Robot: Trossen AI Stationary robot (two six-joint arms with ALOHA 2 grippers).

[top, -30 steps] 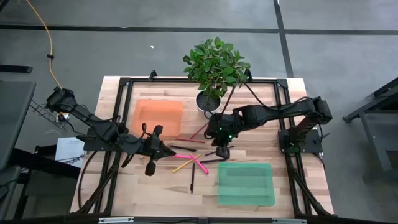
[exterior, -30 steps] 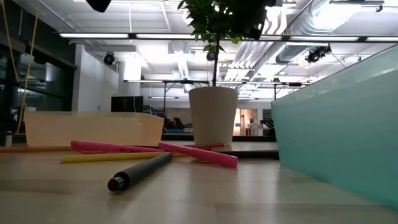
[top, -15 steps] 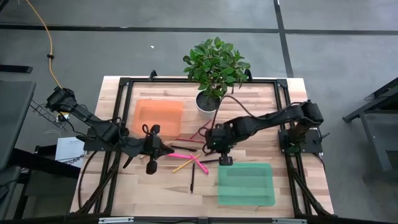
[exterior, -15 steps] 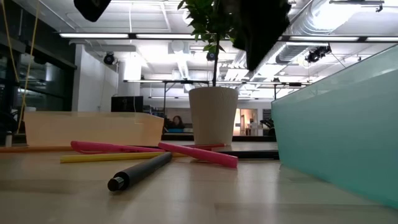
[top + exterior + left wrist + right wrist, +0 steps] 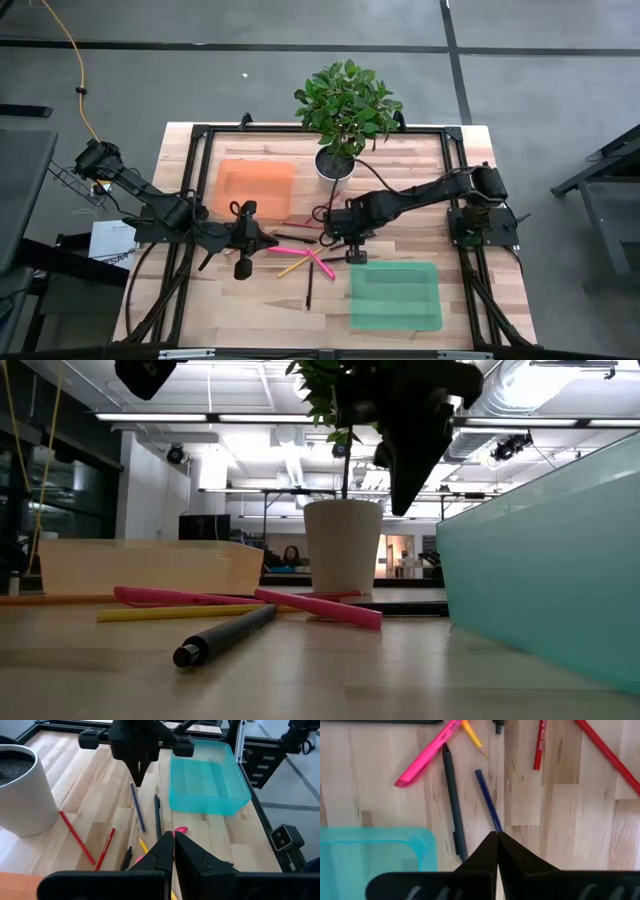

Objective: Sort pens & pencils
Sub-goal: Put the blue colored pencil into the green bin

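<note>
While you scan from the L side, you see the left gripper (image 5: 243, 237) hanging over the wood table (image 5: 180, 290) just on the near side of the orange bin (image 5: 256, 189), jaws closed on nothing. Next to it the pens and pencils lie loose mid-table: a pink pen (image 5: 288, 250) touching a yellow pencil (image 5: 293, 266) and a second pink pen (image 5: 321, 263), w/ a dark pen (image 5: 308, 288) lying toward the near edge. Further R you find the right gripper (image 5: 349, 246), jaws shut and empty, tip pointing down over a blue stick (image 5: 487, 806) w/ a dark pen (image 5: 453, 799) beside it; whether it touches the blue one you can't tell. Two red pencils (image 5: 539, 746) lie near the white plant pot (image 5: 334, 165). At the R end, the green bin (image 5: 395, 295) sits by the near edge.
</note>
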